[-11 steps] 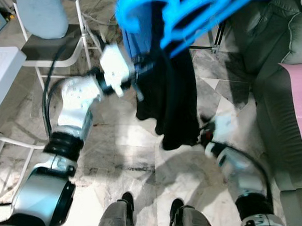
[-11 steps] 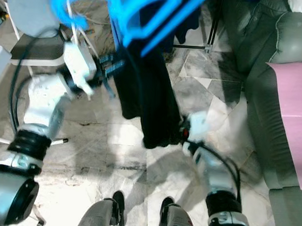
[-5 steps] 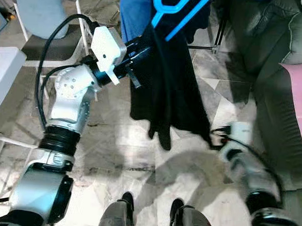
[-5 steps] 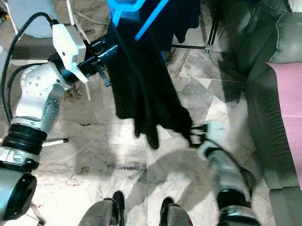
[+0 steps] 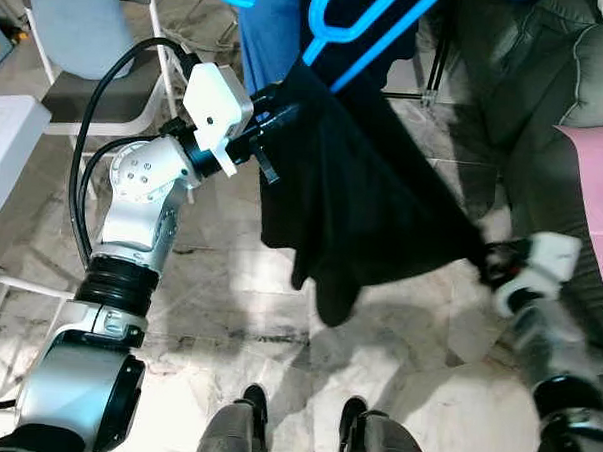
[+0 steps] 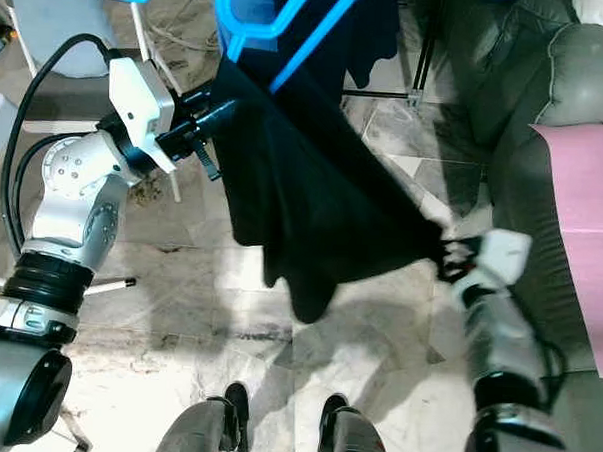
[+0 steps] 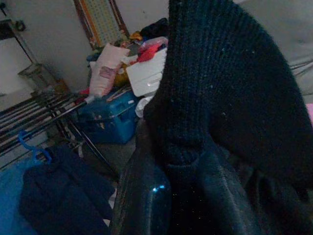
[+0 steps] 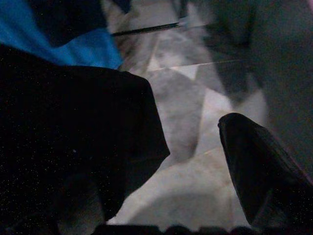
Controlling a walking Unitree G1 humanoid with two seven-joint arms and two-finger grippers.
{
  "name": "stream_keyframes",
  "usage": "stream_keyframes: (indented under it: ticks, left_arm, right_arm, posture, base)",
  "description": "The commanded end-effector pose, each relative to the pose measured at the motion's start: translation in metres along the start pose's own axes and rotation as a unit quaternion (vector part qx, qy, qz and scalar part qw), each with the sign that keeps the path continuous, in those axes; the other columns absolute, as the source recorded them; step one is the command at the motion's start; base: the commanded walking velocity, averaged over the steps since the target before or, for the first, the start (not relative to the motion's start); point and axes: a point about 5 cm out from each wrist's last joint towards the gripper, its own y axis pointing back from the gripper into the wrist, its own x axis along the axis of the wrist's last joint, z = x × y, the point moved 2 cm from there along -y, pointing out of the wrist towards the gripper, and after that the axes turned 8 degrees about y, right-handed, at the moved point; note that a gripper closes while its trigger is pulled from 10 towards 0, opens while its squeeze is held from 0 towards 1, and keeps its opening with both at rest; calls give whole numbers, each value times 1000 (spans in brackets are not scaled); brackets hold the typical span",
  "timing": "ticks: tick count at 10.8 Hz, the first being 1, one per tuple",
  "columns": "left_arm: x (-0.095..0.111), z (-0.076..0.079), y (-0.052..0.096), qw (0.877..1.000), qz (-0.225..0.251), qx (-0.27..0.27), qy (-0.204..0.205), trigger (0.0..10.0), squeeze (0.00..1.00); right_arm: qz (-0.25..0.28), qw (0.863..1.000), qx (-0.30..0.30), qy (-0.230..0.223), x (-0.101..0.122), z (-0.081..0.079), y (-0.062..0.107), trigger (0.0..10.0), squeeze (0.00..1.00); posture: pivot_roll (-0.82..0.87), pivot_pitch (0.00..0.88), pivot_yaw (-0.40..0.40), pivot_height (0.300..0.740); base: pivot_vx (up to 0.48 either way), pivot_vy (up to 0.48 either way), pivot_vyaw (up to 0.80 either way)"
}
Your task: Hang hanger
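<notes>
Stretching farther right since before: black garment [image 5: 363, 199], gripped by the left pincer only.

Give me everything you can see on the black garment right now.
The black knitted garment hangs from a bright blue plastic hanger and is stretched into a wide, slanted sheet. The left claw pinches its upper edge; the left wrist view shows ribbed knit bunched between its fingers. The right claw is open beside the lower corner, toward the grey sofa. A loose flap droops above the marble floor.
</notes>
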Motion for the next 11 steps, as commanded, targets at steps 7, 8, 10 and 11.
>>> stream_keyframes:
  ticks: [7, 8, 10, 11]
  left_arm:
    - [-67, 34, 72, 989, -110, -3, 103, 0, 0]
    - [-81, 51, 82, 982, -137, -37, 123, 0, 0]
    - [-99, 76, 95, 967, -171, -82, 169, 0, 0]
    - [-108, 85, 103, 958, -194, -100, 186, 0, 0]
  right_arm:
    - [106, 991, -73, 33, 107, 58, -9, 0, 0]
    - [129, 989, -61, 41, 126, 51, -12, 0, 0]
    - [144, 987, -47, 47, 141, 43, -16, 0, 0]
    - [144, 987, -44, 50, 142, 42, -17, 0, 0]
  posture:
    - [-23, 280, 69, 740]
    - [-23, 280, 69, 740]
    - [-39, 281, 60, 740]
    - [-47, 282, 59, 740]
  base:
    - [0, 0, 0]
    - [0, 0, 0]
    - [0, 0, 0]
    - [0, 0, 0]
